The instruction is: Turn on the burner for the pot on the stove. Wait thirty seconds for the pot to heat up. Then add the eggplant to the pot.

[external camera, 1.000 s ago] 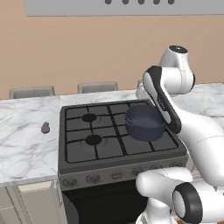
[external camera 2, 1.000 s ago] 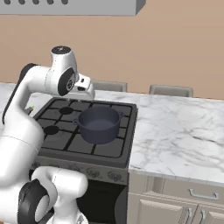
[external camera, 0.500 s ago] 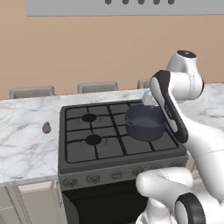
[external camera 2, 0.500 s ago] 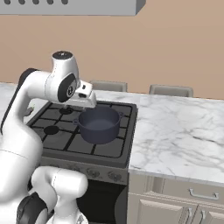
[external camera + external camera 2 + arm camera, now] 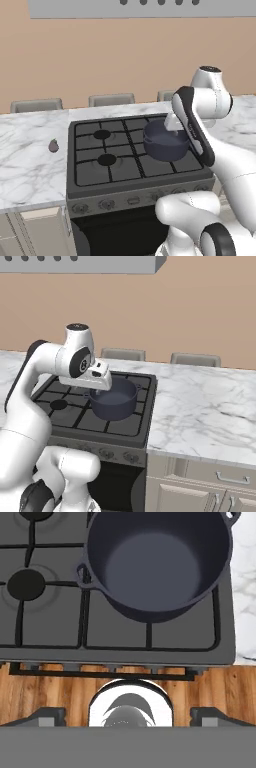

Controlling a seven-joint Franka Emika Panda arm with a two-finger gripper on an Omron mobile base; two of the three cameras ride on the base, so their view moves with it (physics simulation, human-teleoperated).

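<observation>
The likeliest trouble lay in the order of the work: the pot (image 5: 157,559) sat empty on the right front grate of the stove (image 5: 130,150), and the row of knobs along the stove's front edge looked untouched as far as could be judged, so reaching for the vegetable before lighting the burner would have spoiled the sequence. Choosing the wrong knob was a second risk, since several sat close together below the grates and only one would feed the burner under the pot. The eggplant (image 5: 53,145) lay on the marble counter (image 5: 25,160) to the left of the stove, well apart from the pot and from the arm, so a long swing across would later be needed, and a small rounded thing like that could well roll or slip from a poor pinch. The gripper (image 5: 97,387) hung above the pot's near rim, touching nothing and carrying nothing that could be seen; how far its fingers stood apart could not be told.
</observation>
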